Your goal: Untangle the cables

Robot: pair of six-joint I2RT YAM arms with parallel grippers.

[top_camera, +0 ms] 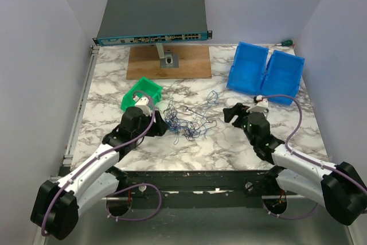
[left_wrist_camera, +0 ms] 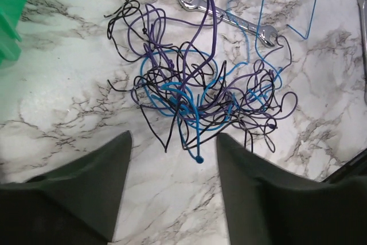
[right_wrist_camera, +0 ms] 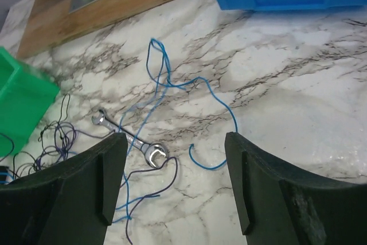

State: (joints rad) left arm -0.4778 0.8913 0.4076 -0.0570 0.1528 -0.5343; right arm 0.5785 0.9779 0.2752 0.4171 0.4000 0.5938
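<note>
The cables (top_camera: 184, 121) lie on the marble-patterned table (top_camera: 109, 84), near its middle, between the two grippers. In the left wrist view they are seen as a dense bundle (left_wrist_camera: 200, 93) of thin purple, black and light blue wires, looped through one another, with a few ends sticking out. One blue wire (right_wrist_camera: 172, 84) is drawn out to the right in loose open loops, partly clear of the bundle. A silver wrench (left_wrist_camera: 229, 18) lies at the far edge of the tangle, with strands crossing it.

The task is judged to be at an early stage. At most one strand is partly freed, the main bundle is left to be pulled apart, and no wire is laid aside on its own.

The left gripper (left_wrist_camera: 172, 139) is held wide open just short of the bundle, its dark fingers (left_wrist_camera: 97, 182) on either side of a blue wire end. Nothing is gripped. The right gripper (right_wrist_camera: 175, 139) is likewise spread wide, raised to the right of the wrench and the loose blue wire, with nothing held between its fingers. A green bin (top_camera: 142, 93) stands just beyond the left gripper.
</note>
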